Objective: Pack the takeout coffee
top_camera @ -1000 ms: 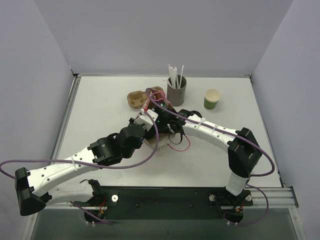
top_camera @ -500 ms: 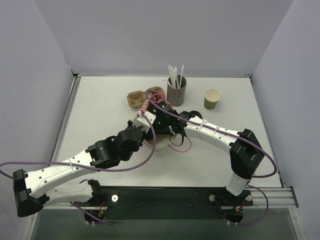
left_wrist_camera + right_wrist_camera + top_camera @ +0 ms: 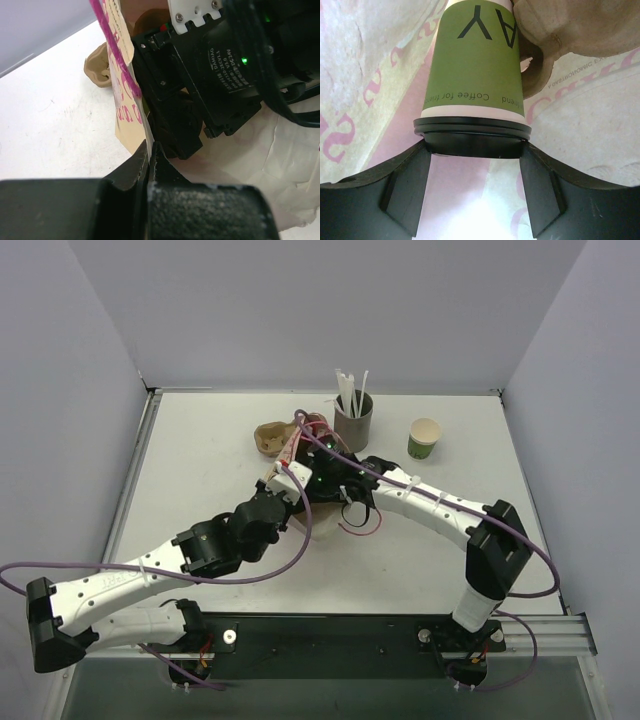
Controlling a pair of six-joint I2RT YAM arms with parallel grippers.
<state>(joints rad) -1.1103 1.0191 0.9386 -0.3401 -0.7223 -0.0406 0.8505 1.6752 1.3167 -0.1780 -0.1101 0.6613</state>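
The takeout coffee (image 3: 472, 65), a green paper cup with a black lid (image 3: 470, 135), sits inside a cream paper bag with pink print (image 3: 380, 75). My right gripper (image 3: 474, 146) is shut on the lid, one finger on each side. In the top view my right gripper (image 3: 322, 472) is deep in the bag and hides the cup. My left gripper (image 3: 149, 146) is shut on the bag's upright rim (image 3: 125, 120), holding it open. In the top view my left gripper (image 3: 283, 486) sits just left of the right one.
A brown pulp cup carrier (image 3: 270, 437) lies just behind the bag and shows in the right wrist view (image 3: 580, 30). A grey cylinder of white straws (image 3: 353, 420) and a second green cup with a cream inside (image 3: 424, 438) stand at the back right.
My right gripper has risen slightly in the bag. My left arm has shifted slightly, still gripping the bag's rim.
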